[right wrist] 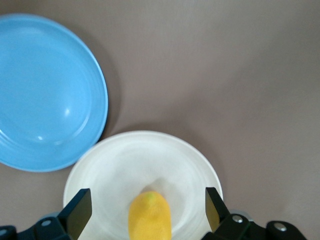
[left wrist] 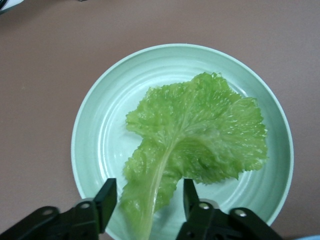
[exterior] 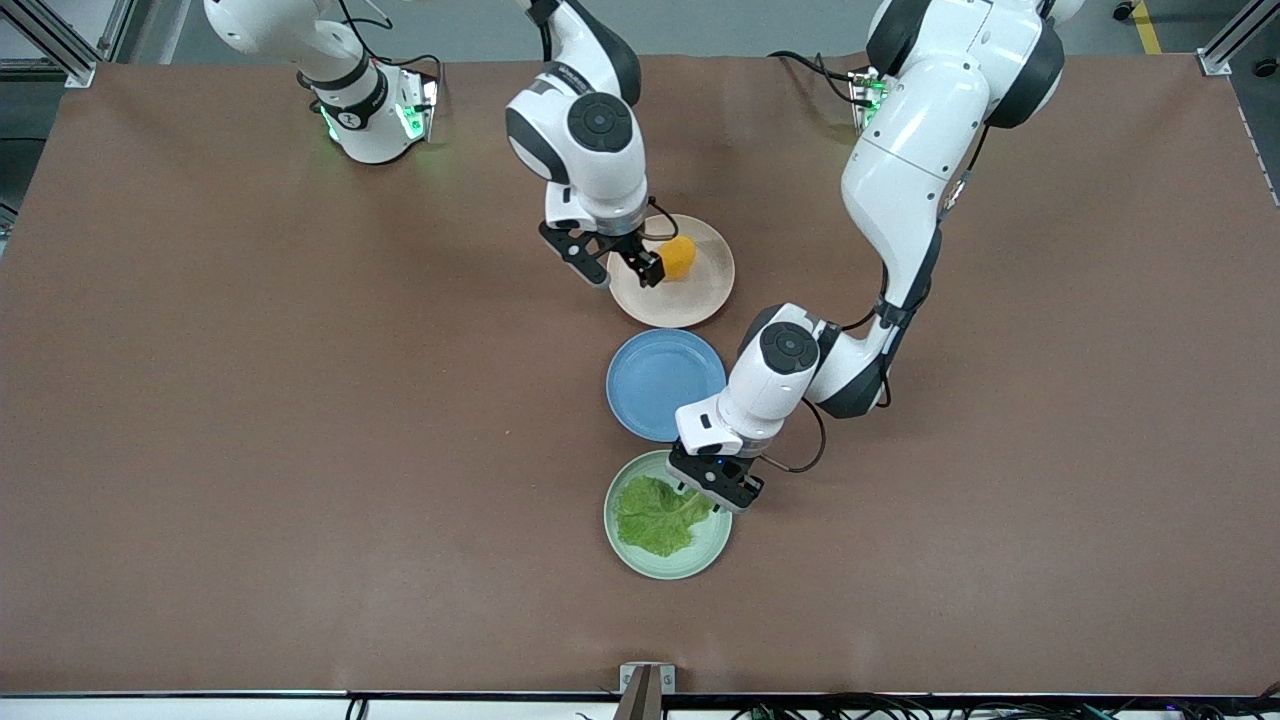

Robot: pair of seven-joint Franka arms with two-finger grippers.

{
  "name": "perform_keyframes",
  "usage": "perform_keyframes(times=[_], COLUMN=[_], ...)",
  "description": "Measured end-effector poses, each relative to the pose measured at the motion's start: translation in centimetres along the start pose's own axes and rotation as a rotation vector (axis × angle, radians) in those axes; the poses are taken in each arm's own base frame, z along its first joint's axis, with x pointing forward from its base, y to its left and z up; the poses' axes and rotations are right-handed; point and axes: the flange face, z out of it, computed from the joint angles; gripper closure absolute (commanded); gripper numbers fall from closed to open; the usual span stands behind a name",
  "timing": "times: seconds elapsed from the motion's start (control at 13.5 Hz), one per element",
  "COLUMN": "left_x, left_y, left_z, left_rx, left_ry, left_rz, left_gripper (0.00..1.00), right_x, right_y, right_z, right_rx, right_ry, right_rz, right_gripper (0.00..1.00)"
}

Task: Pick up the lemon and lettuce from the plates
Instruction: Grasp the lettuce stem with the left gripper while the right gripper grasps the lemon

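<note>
- The small yellow-orange oval lemon is seen lying on the pale beige-pink round plate, the plate nearest the robots' bases.
- The right gripper is held well above that plate's rim toward the right arm's end of the bench; its fingers are spread wide, and in the right wrist view the lemon is framed between them, not yet touched.
- The crinkled green lettuce leaf is spread on the pale mint green round plate, nearest the front camera.
- The left gripper is poised over that plate's edge with its fingers apart; the pale stem rib is seen running straight into the gap, so the stem end is judged the natural hold.
- A blue round plate sits between the two.
</note>
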Motion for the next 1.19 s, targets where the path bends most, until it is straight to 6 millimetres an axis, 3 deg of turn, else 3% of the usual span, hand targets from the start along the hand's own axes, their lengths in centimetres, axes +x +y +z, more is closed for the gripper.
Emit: perform_keyframes(times=[0.22, 0.52, 0.82, 1.04, 1.19], left_x=[-0.8, -0.8, -0.4, 0.1, 0.8], left_y=[0.0, 0.2, 0.1, -0.5, -1.0], left_z=[1.2, 1.4, 1.1, 0.6, -0.1], left_rx=[-0.002, 0.032, 0.053, 0.058, 0.064], left_ry=[0.013, 0.019, 0.030, 0.042, 0.057], left_rz=[0.000, 0.090, 0.133, 0.128, 0.122], left_gripper=[0.54, 0.89, 0.98, 0.98, 0.99], right_x=[-2.6, -4.3, -6.5, -7.5, -7.8], right_y=[-0.3, -0.8, -1.4, -1.2, -1.2], right_z=[2.3, 6.1, 9.1, 10.6, 10.7], right_rx=[0.031, 0.038, 0.018, 0.003, 0.003], right_ry=[0.001, 0.006, 0.015, 0.021, 0.021], right_rz=[0.016, 0.032, 0.030, 0.017, 0.012], right_gripper=[0.00, 0.00, 0.03, 0.04, 0.16])
